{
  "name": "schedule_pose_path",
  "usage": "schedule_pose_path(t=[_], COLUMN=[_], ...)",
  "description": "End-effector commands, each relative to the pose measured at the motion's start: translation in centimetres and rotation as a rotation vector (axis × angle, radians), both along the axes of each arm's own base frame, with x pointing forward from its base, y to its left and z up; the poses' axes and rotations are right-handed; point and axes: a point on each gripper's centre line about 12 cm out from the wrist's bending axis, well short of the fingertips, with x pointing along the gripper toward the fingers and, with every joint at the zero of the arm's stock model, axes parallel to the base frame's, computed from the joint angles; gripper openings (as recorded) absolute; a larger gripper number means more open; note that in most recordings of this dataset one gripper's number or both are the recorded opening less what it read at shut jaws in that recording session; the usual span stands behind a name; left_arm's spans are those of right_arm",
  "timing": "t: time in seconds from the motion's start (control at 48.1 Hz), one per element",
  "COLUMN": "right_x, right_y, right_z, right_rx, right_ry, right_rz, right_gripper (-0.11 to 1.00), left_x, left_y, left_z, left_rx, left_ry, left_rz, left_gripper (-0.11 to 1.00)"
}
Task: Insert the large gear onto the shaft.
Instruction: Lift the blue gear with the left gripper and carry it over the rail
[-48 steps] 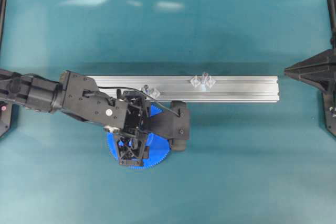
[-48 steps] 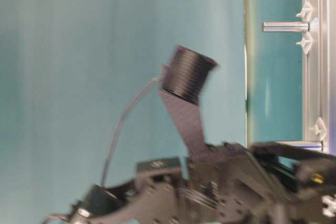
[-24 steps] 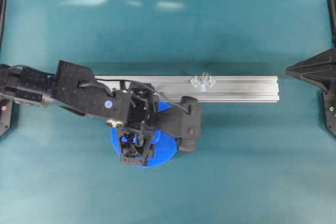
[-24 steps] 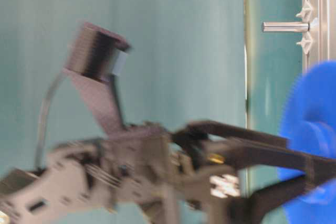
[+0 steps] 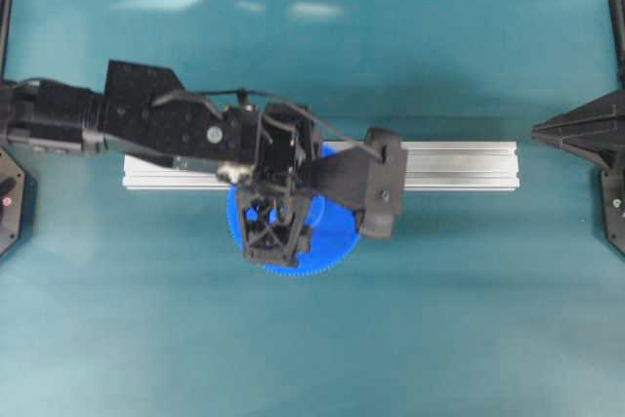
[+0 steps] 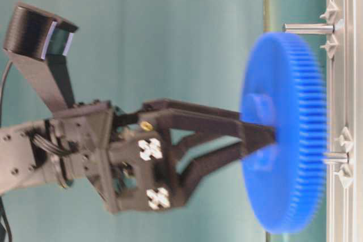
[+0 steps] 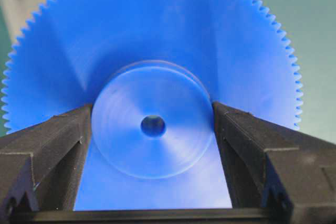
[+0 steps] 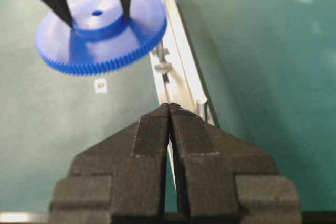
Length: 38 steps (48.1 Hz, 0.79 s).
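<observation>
The large gear (image 5: 332,233), a bright-blue toothed disc, hangs level above the table. My left gripper (image 5: 276,227) is shut on its raised hub. In the left wrist view both fingers (image 7: 233,129) press the hub sides around the centre hole of the large gear (image 7: 157,40). At table level the large gear (image 6: 289,140) hovers just off the rail. One shaft pin (image 6: 309,28) stands clear beyond its rim. A look-alike pin (image 6: 336,157) sits under its face, off from the hub. My right gripper (image 8: 169,106) is shut and empty, beyond the rail's right end.
The long aluminium rail (image 5: 459,165) lies across the table's middle, partly under my left arm. Seen from the right wrist, the rail (image 8: 181,51) runs away from me, with one pin (image 8: 164,59) beside the gear's rim. A small pale tag (image 8: 100,85) lies on the mat.
My left arm has lifted the gear and carried it right and toward the rail. The gear now shows fully at table level. The right arm has not moved.
</observation>
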Motion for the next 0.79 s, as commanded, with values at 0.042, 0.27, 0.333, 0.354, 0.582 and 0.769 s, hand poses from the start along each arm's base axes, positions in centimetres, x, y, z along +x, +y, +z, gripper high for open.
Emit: schedule_pose_path(t=[0.042,0.27,0.333,0.354,0.582,0.769], right_x=[0.2,0.2,0.1,0.1,0.0,-0.1], right_y=[-0.1,-0.1,-0.1,-0.1,0.0,0.0], right_z=[0.7,0.7,0.7,0.7,0.9,0.9], right_rx=[0.009,0.009,0.008,0.008,0.007,0.007], right_ry=[-0.016,-0.016,-0.019,-0.021,-0.032,-0.033], right_rz=[-0.005,-0.005,-0.005,-0.005,-0.005,-0.004], right_gripper=[0.07,0.07,0.07,0.07,0.07,0.07], left_x=[0.4,1.9,2.4,2.5,4.1,5.5], left_y=[0.7,2.0,2.5,2.6,3.9,4.9], left_z=[3.8,5.0,5.3,5.2,4.9,4.3], left_rx=[0.000,0.016,0.022,0.024,0.040,0.049], left_ry=[-0.086,-0.128,-0.140,-0.139,-0.145,-0.146], left_rz=[0.008,-0.004,-0.009,-0.010,-0.021,-0.020], left_gripper=[0.76,0.76,0.76,0.76,0.76,0.76])
